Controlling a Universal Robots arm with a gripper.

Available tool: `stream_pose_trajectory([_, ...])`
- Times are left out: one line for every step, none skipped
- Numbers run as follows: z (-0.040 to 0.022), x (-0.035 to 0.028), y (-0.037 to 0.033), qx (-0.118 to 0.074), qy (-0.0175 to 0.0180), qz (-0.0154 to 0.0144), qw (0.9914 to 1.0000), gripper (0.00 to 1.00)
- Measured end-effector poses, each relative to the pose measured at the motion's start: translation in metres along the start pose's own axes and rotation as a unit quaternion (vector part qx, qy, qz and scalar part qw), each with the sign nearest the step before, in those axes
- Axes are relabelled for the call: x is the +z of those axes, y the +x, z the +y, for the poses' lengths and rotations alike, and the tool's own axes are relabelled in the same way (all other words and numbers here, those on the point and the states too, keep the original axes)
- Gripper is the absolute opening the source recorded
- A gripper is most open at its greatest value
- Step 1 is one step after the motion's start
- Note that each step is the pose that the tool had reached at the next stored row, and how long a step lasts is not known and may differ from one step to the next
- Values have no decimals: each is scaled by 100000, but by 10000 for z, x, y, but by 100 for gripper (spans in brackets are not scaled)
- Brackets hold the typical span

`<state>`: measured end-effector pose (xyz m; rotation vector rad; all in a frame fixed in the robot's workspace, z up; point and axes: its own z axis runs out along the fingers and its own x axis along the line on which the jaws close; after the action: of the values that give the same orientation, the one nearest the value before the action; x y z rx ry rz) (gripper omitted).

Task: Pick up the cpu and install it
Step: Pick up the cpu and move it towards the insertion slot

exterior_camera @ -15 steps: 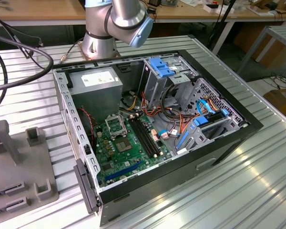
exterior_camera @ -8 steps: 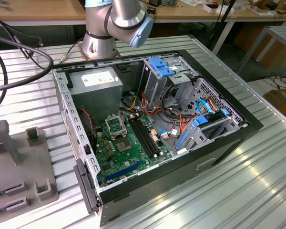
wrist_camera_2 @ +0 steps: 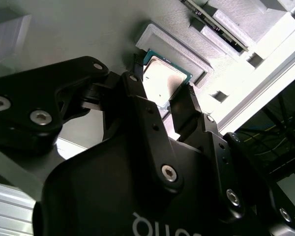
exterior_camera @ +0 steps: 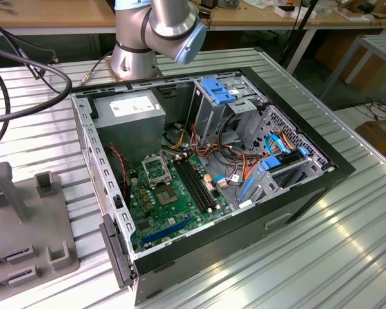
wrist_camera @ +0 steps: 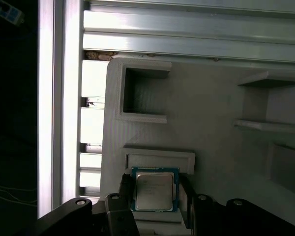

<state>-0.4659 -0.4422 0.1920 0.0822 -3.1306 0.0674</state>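
Jaws parted, one finger either side of the cpu (wrist_camera: 155, 191), chip seated in its holder.
On the ribbed metal table (exterior_camera: 296, 257): open computer case (exterior_camera: 309, 196), arm (exterior_camera: 161, 26) at its far side. Green motherboard (exterior_camera: 174, 206) flat inside, metal-framed socket (exterior_camera: 156, 170) near the power supply (exterior_camera: 128, 116). Grey holder (exterior_camera: 26, 212) beside the case, at the exterior view's left. In both wrist views, gripper (wrist_camera: 155, 178) low over that holder, cpu metal face up in a shallow square pocket, squarely between the fingertips (wrist_camera_2: 186, 96) and close to both. Slim gap at one edge in the first wrist view; contact at the other edge: cannot tell.
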Motion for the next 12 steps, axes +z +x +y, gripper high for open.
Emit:
stream_pose_trajectory([0,0,0,18,0,0,100000,47])
stream_pose_trajectory([0,0,0,52,1,4,100000,47])
stream_pose_trajectory([0,0,0,119,3,8,100000,47])
stream_pose_trajectory([0,0,0,209,-1,13,100000,47])
stream_pose_trajectory([0,0,0,380,-1,22,99999,47])
stream_pose_trajectory([0,-1,1,588,-1,33,99998,47])
stream_pose_trajectory([0,0,0,942,-8,42,99996,47])
stream_pose_trajectory([1,0,0,1185,-13,52,99993,47])
stream_pose_trajectory([0,0,0,1391,-11,65,99990,47])
stream_pose_trajectory([0,0,-1,1434,-10,65,99990,47])
stream_pose_trajectory([0,0,-1,1438,-14,66,99990,47])
stream_pose_trajectory([0,0,-1,1443,-14,67,99990,47])
